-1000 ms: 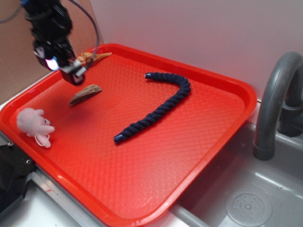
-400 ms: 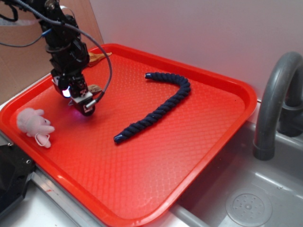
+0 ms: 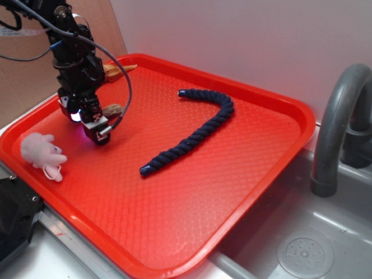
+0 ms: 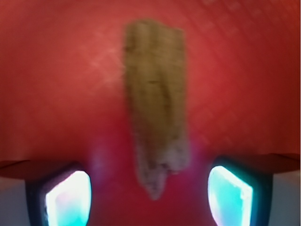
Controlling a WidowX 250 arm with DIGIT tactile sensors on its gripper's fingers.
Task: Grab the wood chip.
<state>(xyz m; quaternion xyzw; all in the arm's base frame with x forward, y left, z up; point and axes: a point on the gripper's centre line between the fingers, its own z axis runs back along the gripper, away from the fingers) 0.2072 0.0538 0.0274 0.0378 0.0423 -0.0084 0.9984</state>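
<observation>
Looks like the pre-grasp step: the black claw [image 3: 97,132] is low over the red plastic tray [image 3: 256,168] with its pads [image 4: 69,197] spread wide apart. The flat brown-grey wood chip [image 4: 155,113] lies on the tray between them, untouched. Next it should drop and pinch, I'd say.

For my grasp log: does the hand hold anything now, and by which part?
Nothing yet. The hand is open, its fingers on either side of the chip's pointed end, not touching it.

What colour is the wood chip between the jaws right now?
Brownish tan with rough grain; the wood chip shows best in the wrist view.
</observation>
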